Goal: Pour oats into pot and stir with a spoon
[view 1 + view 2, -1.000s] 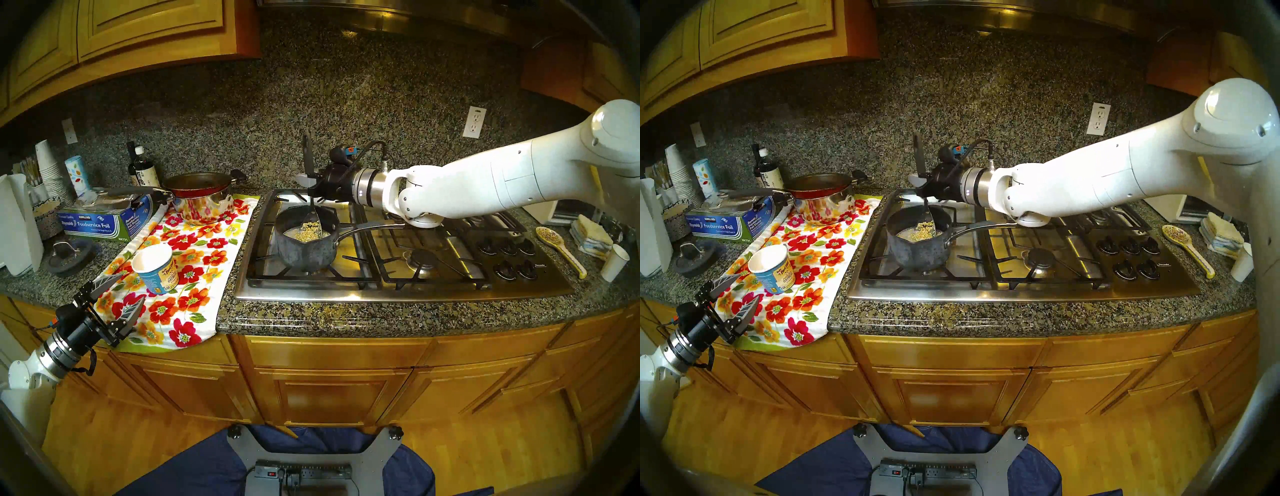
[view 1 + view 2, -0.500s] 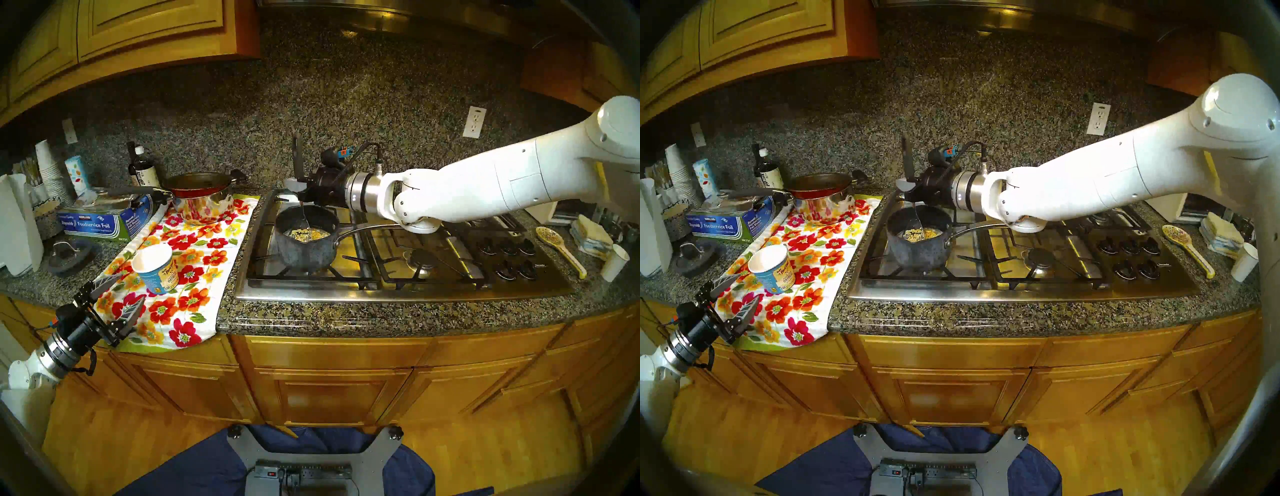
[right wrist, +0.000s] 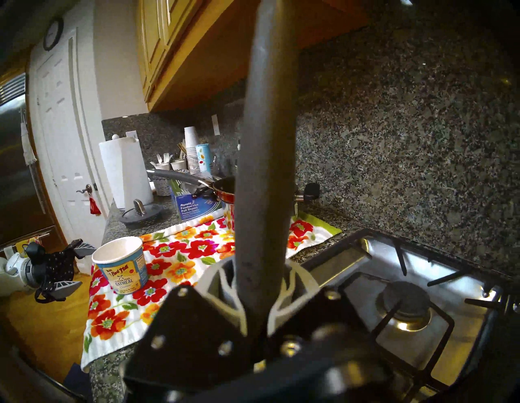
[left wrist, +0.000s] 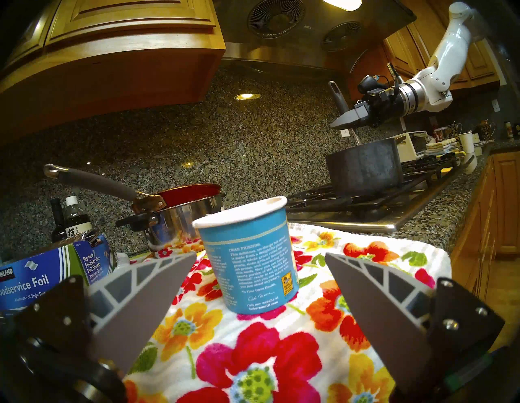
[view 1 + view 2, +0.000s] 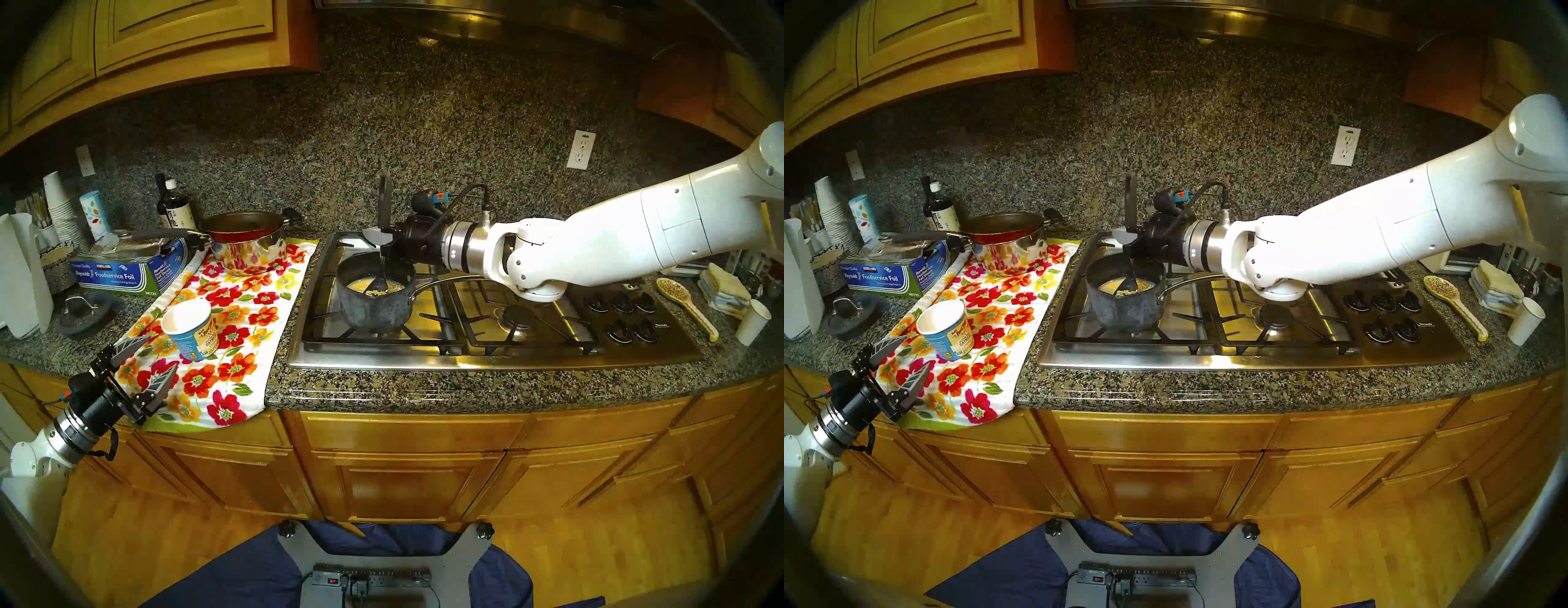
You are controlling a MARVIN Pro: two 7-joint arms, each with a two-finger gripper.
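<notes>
Oats: in pot, directly below right gripper.
Spoon: upright, clamped by right gripper, bowl among oats.
Left gripper: jaws apart, empty, near blue cup.

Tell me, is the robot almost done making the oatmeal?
Getting close. Done: the oats are in the pot, and the blue cup stands upright on the flowery towel. Happening now: the right end effector is shut on the spoon, whose bowl is down in the oats, stirring. The left end effector is open, holding nothing. Left: finish stirring.
</notes>
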